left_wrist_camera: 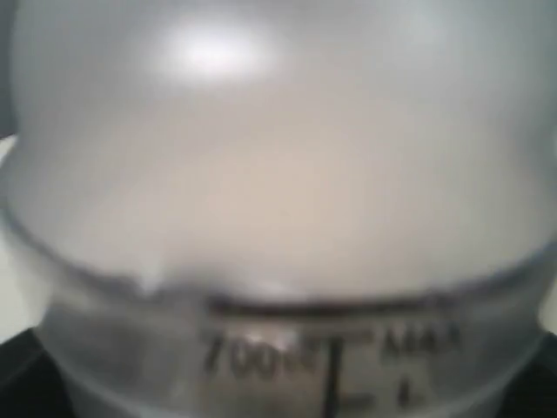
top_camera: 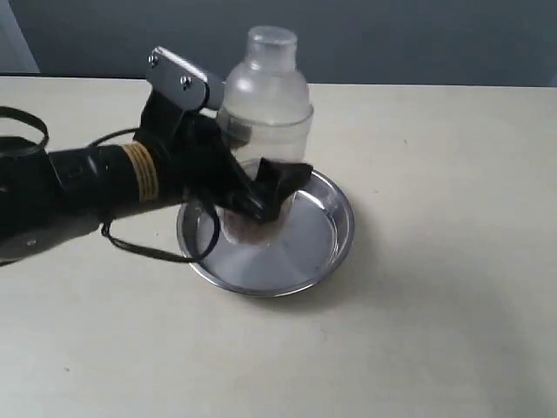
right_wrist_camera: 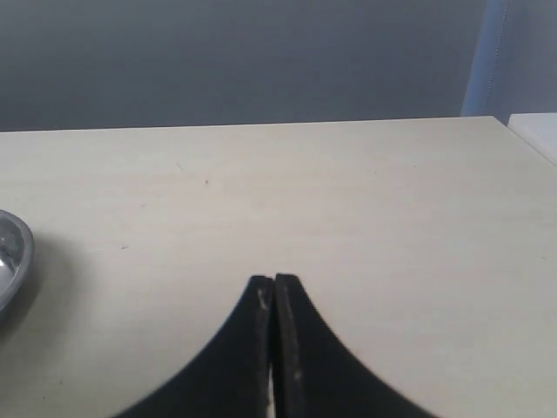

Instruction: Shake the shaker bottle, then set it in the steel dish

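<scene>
In the exterior view the left tool [top_camera: 261,198] covers the lower part of the bottle [top_camera: 265,96], so whether its base touches the dish [top_camera: 326,239] cannot be told, and the arm runs off the picture's edge. The left wrist view is filled by the blurred bottle, with only 700 readable in its print. The right wrist view shows just a sliver of the dish and only the tips of the right tool [right_wrist_camera: 274,300].
</scene>
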### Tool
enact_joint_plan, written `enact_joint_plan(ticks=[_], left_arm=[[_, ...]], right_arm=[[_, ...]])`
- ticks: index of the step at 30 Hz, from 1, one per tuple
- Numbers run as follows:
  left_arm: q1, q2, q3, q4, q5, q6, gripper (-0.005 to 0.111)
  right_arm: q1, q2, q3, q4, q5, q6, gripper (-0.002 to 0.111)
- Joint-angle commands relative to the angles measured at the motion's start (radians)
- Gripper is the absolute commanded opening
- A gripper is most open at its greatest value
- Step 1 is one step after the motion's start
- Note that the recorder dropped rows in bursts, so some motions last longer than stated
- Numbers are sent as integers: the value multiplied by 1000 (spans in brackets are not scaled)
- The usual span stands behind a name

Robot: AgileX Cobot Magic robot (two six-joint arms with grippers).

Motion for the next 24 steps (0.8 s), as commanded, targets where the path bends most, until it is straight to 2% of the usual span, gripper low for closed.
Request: enact_joint_plan(ticks=[1, 2, 3, 4, 6, 8, 11, 13, 15, 17, 20, 21, 22, 24], left_arm=[[-16, -146, -127, -42, 66, 56, 0], [-16, -81, -68, -51, 111, 45, 0], [-16, -12, -8, -90, 93, 19, 0], [-23, 15, 30, -93, 13, 3, 0], [-29, -13, 30, -75, -152, 14, 0], [-31, -93, -29, -82, -223, 43, 0], [-31, -172, -95, -99, -63, 156, 0], [-23, -109, -55, -193, 42, 233, 0], [-5, -18, -10, -272, 81, 242, 0], [-6, 7, 6, -252, 26, 200, 0], [-54, -125, -52, -171, -190, 200, 0], [-54, -147, -69, -183, -137, 206, 0], [-52, -129, -59, -241, 13, 211, 0], [-22, -39, 2, -282, 103, 248, 0]], right_arm=[[-4, -4, 1, 1, -13, -1, -1], [-4, -4, 1, 1, -13, -1, -1], [-4, -4, 1, 1, -13, -1, -1], [-4, -4, 1, 1, -13, -1, -1], [-4, -4, 1, 1, -13, -1, -1], [-4, -4, 1, 1, -13, -1, -1], [-4, -4, 1, 1, -13, -1, -1], [-4, -4, 1, 1, -13, -1, -1], [-4, -4, 1, 1, -13, -1, -1], [-4, -4, 1, 1, -13, -1, -1], [-4, -4, 1, 1, -13, -1, -1], [-4, -4, 1, 1, -13, -1, -1], [-4, -4, 1, 1, -13, -1, -1], [-4, -4, 1, 1, -13, -1, -1]])
